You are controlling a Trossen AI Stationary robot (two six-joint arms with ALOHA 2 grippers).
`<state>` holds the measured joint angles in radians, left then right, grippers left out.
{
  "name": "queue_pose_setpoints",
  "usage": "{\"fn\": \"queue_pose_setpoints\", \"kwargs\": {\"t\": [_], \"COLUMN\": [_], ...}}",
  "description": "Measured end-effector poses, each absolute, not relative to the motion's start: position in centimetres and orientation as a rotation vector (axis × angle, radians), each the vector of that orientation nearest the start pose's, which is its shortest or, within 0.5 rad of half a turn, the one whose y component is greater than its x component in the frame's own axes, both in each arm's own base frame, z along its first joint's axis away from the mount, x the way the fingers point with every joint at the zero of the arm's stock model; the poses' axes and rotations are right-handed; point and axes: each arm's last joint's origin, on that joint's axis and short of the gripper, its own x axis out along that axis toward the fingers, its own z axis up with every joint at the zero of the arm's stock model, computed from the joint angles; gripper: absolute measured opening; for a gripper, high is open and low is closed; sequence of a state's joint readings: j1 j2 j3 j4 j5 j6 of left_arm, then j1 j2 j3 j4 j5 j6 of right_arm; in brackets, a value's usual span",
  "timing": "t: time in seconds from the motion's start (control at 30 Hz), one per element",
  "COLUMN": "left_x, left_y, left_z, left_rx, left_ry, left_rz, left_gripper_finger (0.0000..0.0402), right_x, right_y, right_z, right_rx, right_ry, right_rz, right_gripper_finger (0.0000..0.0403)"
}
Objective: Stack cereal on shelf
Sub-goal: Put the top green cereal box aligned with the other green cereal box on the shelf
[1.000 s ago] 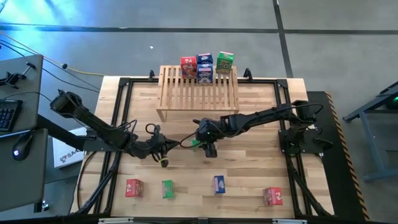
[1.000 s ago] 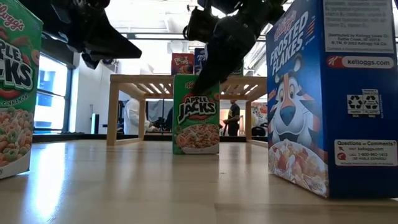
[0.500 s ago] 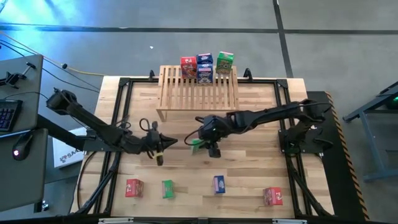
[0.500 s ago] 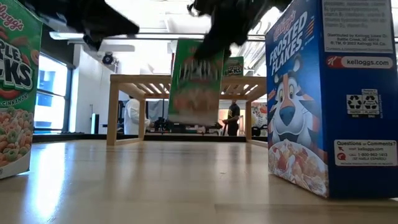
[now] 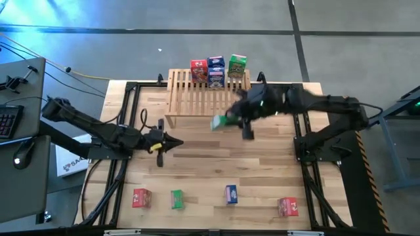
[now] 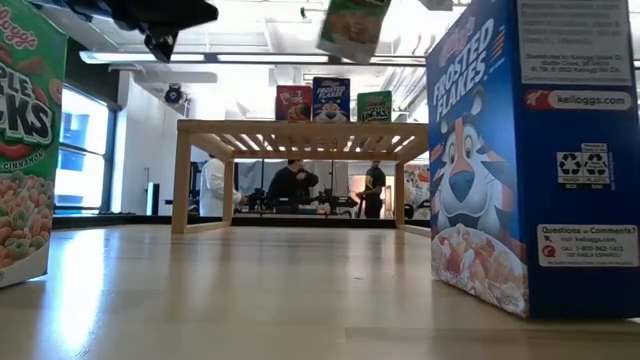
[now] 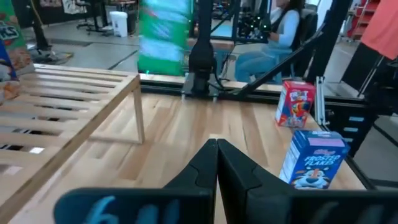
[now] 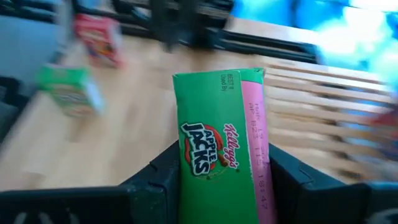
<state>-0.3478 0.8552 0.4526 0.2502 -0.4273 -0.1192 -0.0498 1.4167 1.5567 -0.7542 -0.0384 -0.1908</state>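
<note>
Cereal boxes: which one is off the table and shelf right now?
The green Apple Jacks box, clamped in the right gripper and carried in the air near the shelf. The others stand on the shelf's back edge or in the table's front row.

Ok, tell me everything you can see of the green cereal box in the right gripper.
The green Apple Jacks box is small printed cardboard with a pink side panel. The right gripper is shut on it, one dark finger against each side. It hangs tilted in the air, clear of the tabletop, by the front right corner of the slatted wooden shelf, touching nothing but the fingers.
</note>
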Motion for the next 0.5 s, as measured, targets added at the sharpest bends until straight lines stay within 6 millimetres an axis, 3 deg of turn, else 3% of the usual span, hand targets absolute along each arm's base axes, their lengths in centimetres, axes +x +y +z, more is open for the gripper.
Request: {"fn": "queue_pose_setpoints", "kwargs": {"t": [0.1, 0.2, 0.5], "left_x": [18.3, 18.5, 18.8], "left_y": [-4.5, -3.9, -2.9], "left_z": [24.6, 24.6, 24.2], "left_rx": [-0.063, -0.067, -0.071], "left_ry": [0.154, 0.163, 0.194], "left_rz": [0.086, 0.089, 0.084], "left_gripper_finger": [0.0, 0.0, 0.0], "right_x": [28.2, 27.6, 27.1], "right_y": [-4.2, -7.7, -17.0], "right_z": [42.2, 42.5, 39.4], "right_rx": [-0.199, -0.207, -0.172], "right_ry": [0.657, 0.746, 0.888], "right_rz": [-0.032, -0.103, -0.167], "right_gripper_finger": [0.014, 0.014, 0.014]}}
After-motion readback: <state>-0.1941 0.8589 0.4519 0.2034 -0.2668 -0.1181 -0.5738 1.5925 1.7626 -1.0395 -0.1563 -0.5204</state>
